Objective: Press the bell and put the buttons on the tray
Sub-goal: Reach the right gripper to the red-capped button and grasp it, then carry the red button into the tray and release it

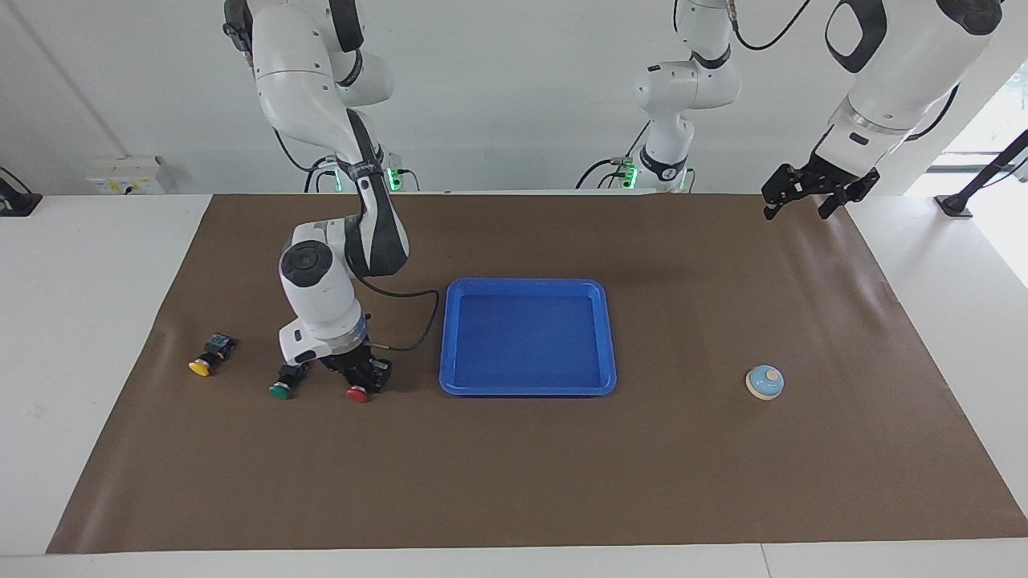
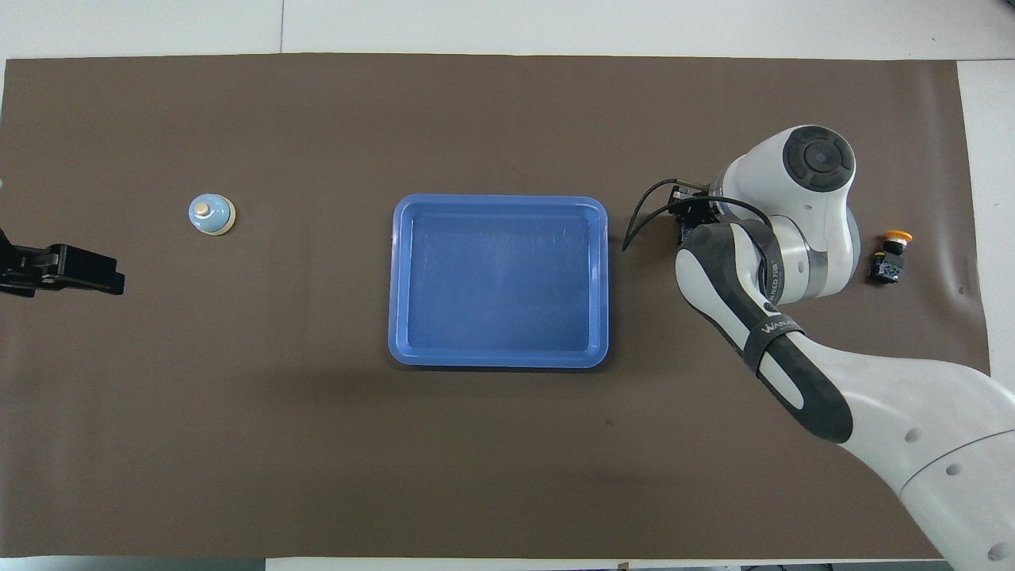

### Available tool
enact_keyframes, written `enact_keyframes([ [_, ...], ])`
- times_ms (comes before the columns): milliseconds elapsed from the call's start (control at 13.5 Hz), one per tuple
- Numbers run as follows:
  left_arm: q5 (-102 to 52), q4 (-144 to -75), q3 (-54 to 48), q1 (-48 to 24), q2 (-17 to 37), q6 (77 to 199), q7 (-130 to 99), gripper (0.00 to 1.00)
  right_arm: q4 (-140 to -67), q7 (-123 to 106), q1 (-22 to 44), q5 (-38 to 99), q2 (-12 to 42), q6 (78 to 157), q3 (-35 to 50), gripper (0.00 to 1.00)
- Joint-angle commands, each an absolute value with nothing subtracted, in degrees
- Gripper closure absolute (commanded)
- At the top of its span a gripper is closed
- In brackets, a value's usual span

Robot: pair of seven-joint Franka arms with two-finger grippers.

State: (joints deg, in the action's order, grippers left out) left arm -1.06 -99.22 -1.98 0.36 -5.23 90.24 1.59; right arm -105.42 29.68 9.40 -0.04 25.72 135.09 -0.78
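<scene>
A: Where are the right gripper's (image 1: pixel 359 376) fingers?

B: Down at the worktop (image 1: pixel 96 265), set either side of the black-bodied push-button with the round red cap (image 1: pixel 358 392), with that body between them. They are closing on it, and the button's cap points away from the robots. In the overhead view the arm's white wrist covers this spot.

A: And the other buttons?

B: The black-bodied button with the round green cap (image 1: pixel 281 389) lies just beside the red one, toward the right arm's end of the worktop, free of the fingers. The black-bodied button with the round yellow cap (image 1: pixel 201 367) lies farther along toward that same end, well apart from the gripper and on its side on the brown paper mat (image 1: pixel 562 474).

A: The tray?

B: The shallow bright-blue rectangular plastic tray with rounded corners (image 1: pixel 528 390) sits at the middle of the mat, near the red button on the side toward the left arm. Its floor is bare blue.

A: The bell?

B: The small round light-blue dome bell with a cream rim and cream knob (image 1: pixel 764 381) stands upright on the mat toward the left arm's end, well apart from the tray.

A: What about the left gripper (image 1: pixel 806 195)?

B: It waits in the air over the mat at its own end, its black fingers spread wide with nothing between them.
</scene>
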Motion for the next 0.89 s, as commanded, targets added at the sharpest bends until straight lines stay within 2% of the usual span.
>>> enact_keyframes([
  [0,-1.7,-99.1,-1.8,0.4,-6.0,89.6,1.1,0.0,-105.7,31.9,9.5,-0.9,25.6,134.7,-0.5,1.0],
  [222,-1.7,-99.1,-1.8,0.4,-5.9,89.6,1.1,0.0,-102.9,31.2,9.5,-1.0,25.5,130.7,-0.5,1.0],
  [443,-1.7,-99.1,-1.8,0.4,-5.9,89.6,1.1,0.0,-93.2,31.2,9.8,-0.3,25.5,118.3,-0.4,1.0],
  [665,-1.7,-99.1,-1.8,0.4,-5.9,89.6,1.1,0.0,-86.1,32.1,14.4,1.4,25.6,109.7,-0.4,1.0],
  [813,-1.7,-99.1,-1.8,0.4,-6.0,89.6,1.1,0.0,-84.9,33.7,17.8,2.4,25.8,108.6,-0.4,1.0],
])
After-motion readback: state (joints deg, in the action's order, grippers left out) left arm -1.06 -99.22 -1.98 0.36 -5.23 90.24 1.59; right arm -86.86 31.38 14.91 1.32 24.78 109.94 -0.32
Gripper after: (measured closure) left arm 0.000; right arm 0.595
